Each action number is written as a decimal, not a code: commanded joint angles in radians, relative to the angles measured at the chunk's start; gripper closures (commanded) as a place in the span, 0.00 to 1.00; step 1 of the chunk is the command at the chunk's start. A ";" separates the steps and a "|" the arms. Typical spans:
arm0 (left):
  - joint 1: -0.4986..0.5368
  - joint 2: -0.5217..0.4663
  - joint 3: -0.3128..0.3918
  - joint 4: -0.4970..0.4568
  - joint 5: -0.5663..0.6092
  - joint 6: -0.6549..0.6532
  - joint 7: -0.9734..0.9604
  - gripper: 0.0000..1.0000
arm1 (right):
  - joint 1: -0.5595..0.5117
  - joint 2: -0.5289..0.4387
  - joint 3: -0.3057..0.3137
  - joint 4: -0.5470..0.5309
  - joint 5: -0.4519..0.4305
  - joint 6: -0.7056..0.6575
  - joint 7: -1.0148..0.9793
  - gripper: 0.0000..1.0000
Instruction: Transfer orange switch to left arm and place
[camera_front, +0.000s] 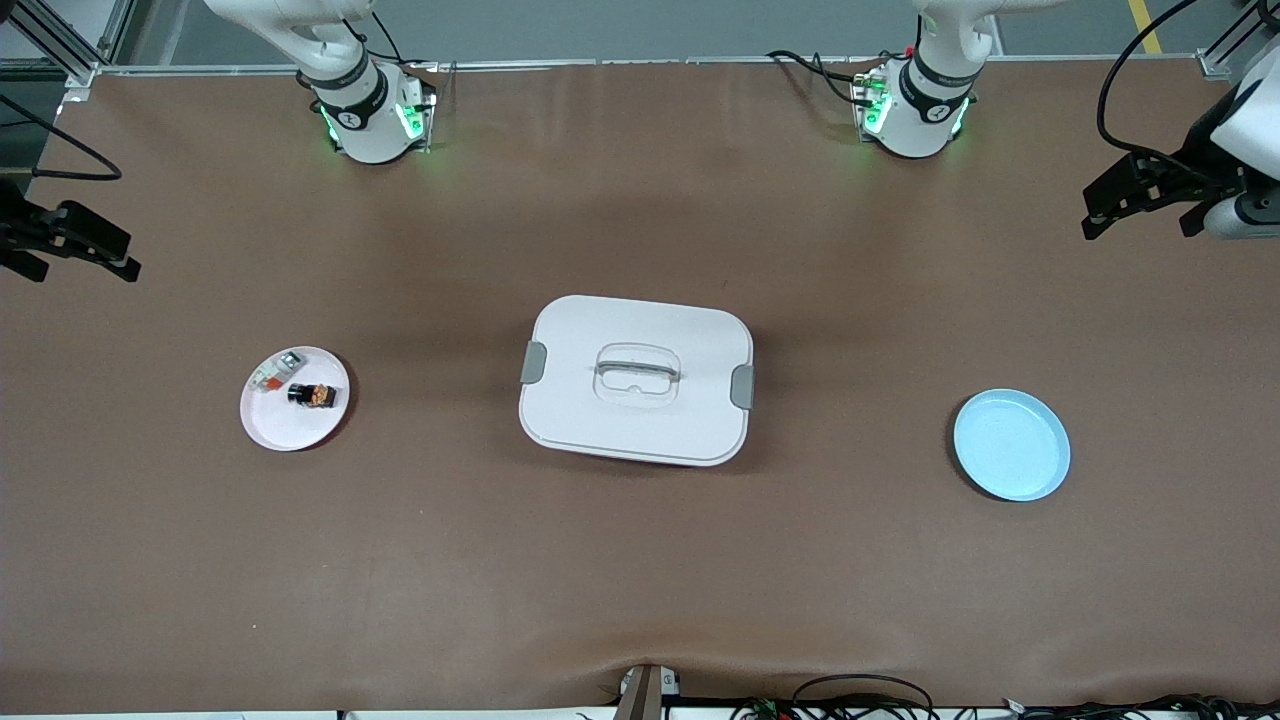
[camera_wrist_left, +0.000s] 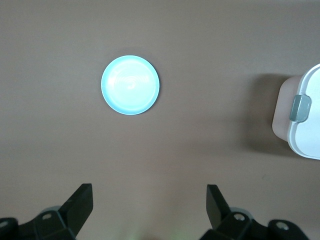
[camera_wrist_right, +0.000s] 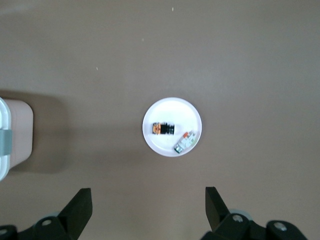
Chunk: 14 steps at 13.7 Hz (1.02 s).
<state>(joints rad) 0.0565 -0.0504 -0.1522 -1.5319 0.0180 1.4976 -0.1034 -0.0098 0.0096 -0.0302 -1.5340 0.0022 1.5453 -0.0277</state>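
The orange switch (camera_front: 313, 395), a tiny black block with orange markings, lies on a small white plate (camera_front: 270, 432) toward the right arm's end of the table. It also shows in the right wrist view (camera_wrist_right: 163, 129) on that plate (camera_wrist_right: 167, 109). My right gripper (camera_front: 85, 270) hangs open and empty high over the table's right-arm end, apart from the plate; in its own view (camera_wrist_right: 149, 197) the jaws stand wide apart. My left gripper (camera_front: 1140, 222) hangs open and empty high over the left-arm end (camera_wrist_left: 150, 195). The white box (camera_front: 636, 380) sits closed at the table's middle.
A small white-and-grey piece with a red-orange part (camera_front: 275, 372) lies on the same plate beside the switch (camera_wrist_right: 184, 141). An empty light blue plate (camera_front: 1010, 445) sits toward the left arm's end (camera_wrist_left: 130, 85). The box's edge shows in both wrist views (camera_wrist_left: 305, 120) (camera_wrist_right: 6, 140).
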 joint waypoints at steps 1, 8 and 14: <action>0.005 0.018 0.003 0.024 -0.012 -0.011 -0.006 0.00 | -0.007 0.065 0.007 0.003 0.009 -0.014 0.005 0.00; 0.006 0.015 0.005 0.016 -0.006 -0.011 0.001 0.00 | -0.015 0.191 0.007 -0.171 0.009 0.226 0.012 0.00; 0.019 0.017 0.005 0.013 -0.006 -0.011 0.008 0.00 | -0.016 0.245 0.006 -0.435 0.010 0.643 0.032 0.00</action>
<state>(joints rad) 0.0700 -0.0376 -0.1471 -1.5305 0.0180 1.4971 -0.1034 -0.0113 0.2551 -0.0342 -1.9080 0.0022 2.1201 -0.0128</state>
